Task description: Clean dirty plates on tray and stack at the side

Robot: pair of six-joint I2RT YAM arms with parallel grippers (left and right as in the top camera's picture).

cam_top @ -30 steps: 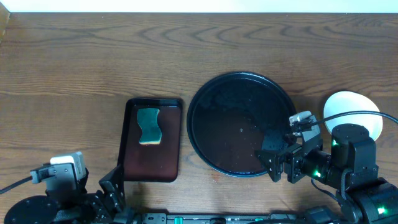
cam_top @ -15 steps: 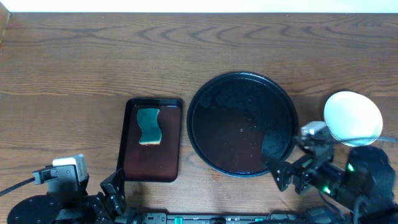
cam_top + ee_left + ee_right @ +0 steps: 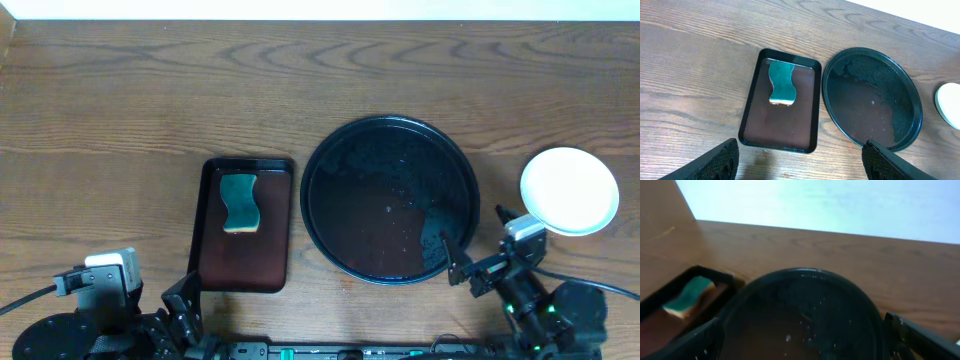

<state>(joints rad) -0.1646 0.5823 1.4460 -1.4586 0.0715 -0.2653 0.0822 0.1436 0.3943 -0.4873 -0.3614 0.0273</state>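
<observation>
The round black tray (image 3: 318,190) holds no plates, only small specks and wet marks; it also shows in the left wrist view (image 3: 912,107) and fills the right wrist view (image 3: 805,280). A pale white plate (image 3: 568,190) lies on the table right of the tray; whether others lie under it I cannot tell. Its edge shows in the left wrist view (image 3: 948,102). My right gripper (image 3: 465,268) is open and empty at the tray's front right rim. My left gripper (image 3: 183,300) is open and empty, raised at the front left.
A rectangular dark brown tray (image 3: 245,265) stands left of the black tray, with a green and yellow sponge (image 3: 239,202) in its far half. It shows in the left wrist view (image 3: 780,135) and the right wrist view (image 3: 670,300).
My right arm has turned and moved a little to the right, still by the tray's right rim, and now uncovers most of the white plate. The left arm has not moved.
</observation>
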